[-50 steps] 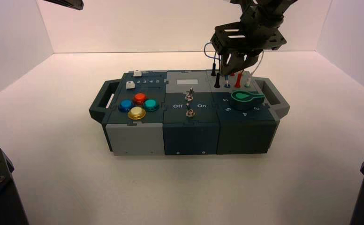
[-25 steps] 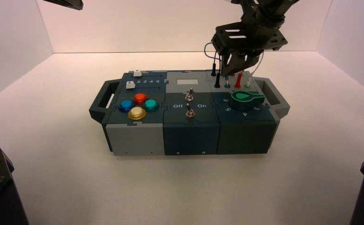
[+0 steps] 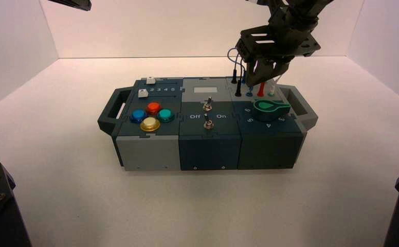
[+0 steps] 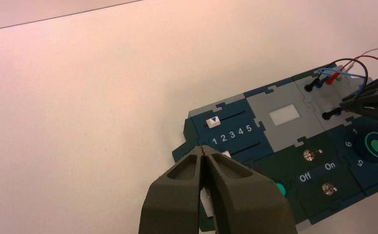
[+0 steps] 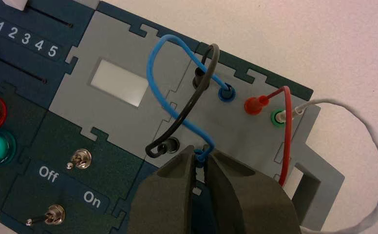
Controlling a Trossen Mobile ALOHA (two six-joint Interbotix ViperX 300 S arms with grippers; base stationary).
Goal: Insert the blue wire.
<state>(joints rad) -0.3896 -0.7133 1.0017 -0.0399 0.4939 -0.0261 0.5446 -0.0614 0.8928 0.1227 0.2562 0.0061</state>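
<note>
Over the box's back right corner, the right gripper (image 5: pixel 200 158) pinches the blue wire (image 5: pixel 159 91) at its near plug, by the front socket row; best to push straight down, gently, clear of the black wire (image 5: pixel 189 107). Off at the left, the left gripper (image 4: pixel 202 148) idles, closed.

Buttons (image 3: pixel 153 109) sit at the left of the box (image 3: pixel 209 152), switches (image 3: pixel 208 123) mid-frame, the knob (image 3: pixel 270 109) right of them.

blue wire (image 5: pixel 150 73): near plug part-hidden, right claw (image 5: pixel 200 153) | left claw (image 4: pixel 202 148): cropped, high view
</note>
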